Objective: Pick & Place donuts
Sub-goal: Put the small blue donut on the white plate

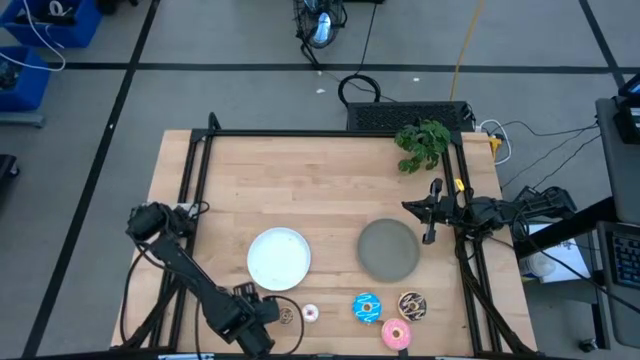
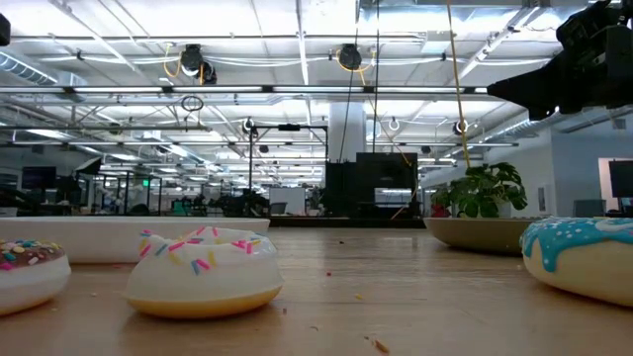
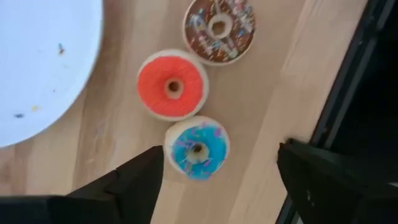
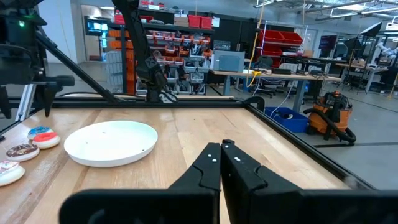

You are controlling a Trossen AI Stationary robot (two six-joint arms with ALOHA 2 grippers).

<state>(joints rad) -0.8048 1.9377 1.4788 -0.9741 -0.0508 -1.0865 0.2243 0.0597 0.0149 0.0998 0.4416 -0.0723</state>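
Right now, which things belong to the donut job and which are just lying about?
Job: tiny blue donut under the open left hand, tiny red donut, tiny brown donut, larger blue donut, pink donut, speckled chocolate donut.
Lying about: white plate, grey plate (maybe targets), plant; right hand beside grey plate.

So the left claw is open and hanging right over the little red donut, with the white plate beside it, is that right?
Not quite. The left wrist view shows the open left gripper lined up over the tiny blue donut; the tiny red donut lies just past it, with the tiny brown donut beyond. The white plate is beside them, as you said.
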